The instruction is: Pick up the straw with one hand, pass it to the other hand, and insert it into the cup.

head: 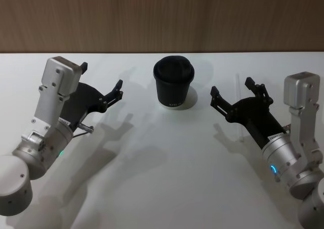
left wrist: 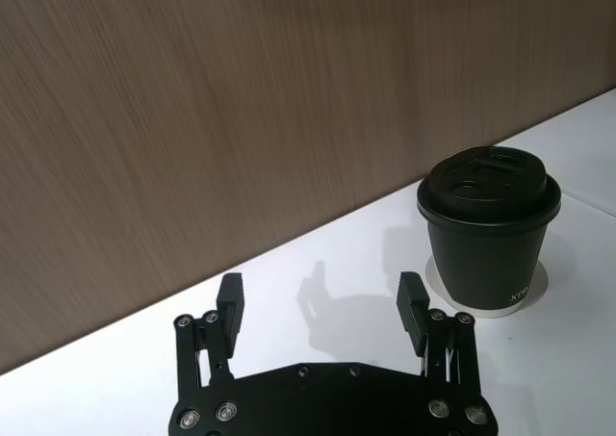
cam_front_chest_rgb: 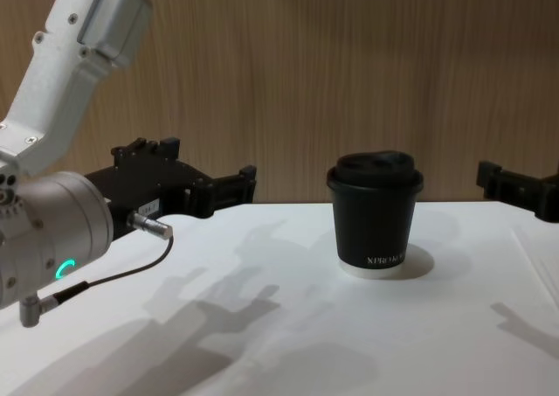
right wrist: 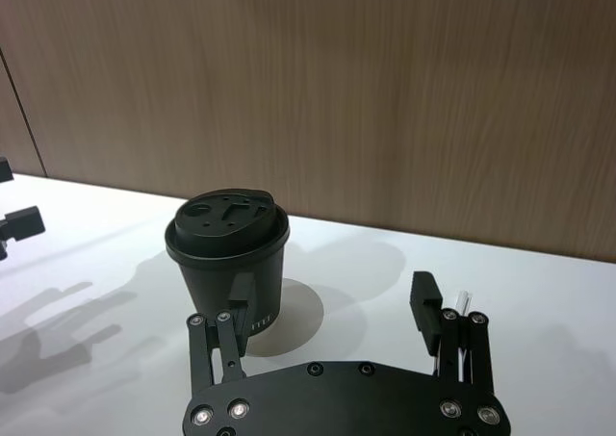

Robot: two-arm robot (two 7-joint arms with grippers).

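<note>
Nearest the robot, on either side of the white table [head: 152, 183], both arms reach forward and angle inward, so each gripper faces the middle of the work area. The right gripper [head: 234, 90] hovers over the table's right side with its fingers spread wide and nothing between them. The left gripper [head: 102, 76] hangs on the left, likewise splayed and empty.

Under the right gripper lies the straw [head: 238, 83], flat on the table, a thin pale line running away from the robot. That placement explains the right arm's pose: it looks lined up above the straw, opened wide so the fingers can drop on either side of it. The pick-up, the first step, is not yet done. The left gripper's open stance suits an arm waiting for the handover.

Farther back, between the two grippers, the cup [head: 173, 85] stands upright with its domed lid on, well apart from both and within reach of either arm. Behind it the wooden wall [head: 162, 16] closes off the table's far edge.

A straw this thin and flat will likely be fiddly to pinch, and the lid's opening leaves little margin
</note>
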